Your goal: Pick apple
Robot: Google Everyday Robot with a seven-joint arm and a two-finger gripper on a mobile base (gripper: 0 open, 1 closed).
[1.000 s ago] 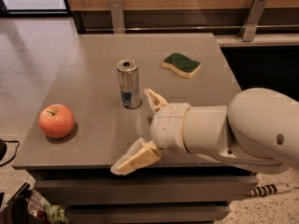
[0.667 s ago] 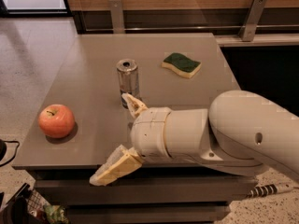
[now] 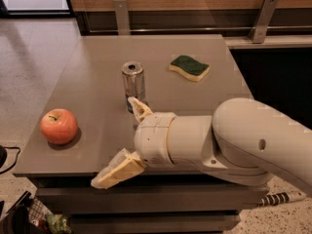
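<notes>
The apple (image 3: 59, 126) is round and red-orange with a short dark stem. It sits near the front left corner of the grey table (image 3: 97, 77). My gripper (image 3: 119, 140) is to the right of the apple, over the table's front edge. Its two cream fingers (image 3: 117, 170) are spread wide apart and hold nothing. One finger points toward the drink can, the other reaches past the front edge. A clear gap lies between the gripper and the apple.
A silver drink can (image 3: 133, 84) stands upright mid-table, just behind the upper finger. A green and yellow sponge (image 3: 189, 68) lies at the back right. A wooden wall with metal brackets runs behind the table. Floor lies to the left.
The gripper and arm have moved left along the table's front edge, closer to the apple. The apple, can and sponge have not moved.
</notes>
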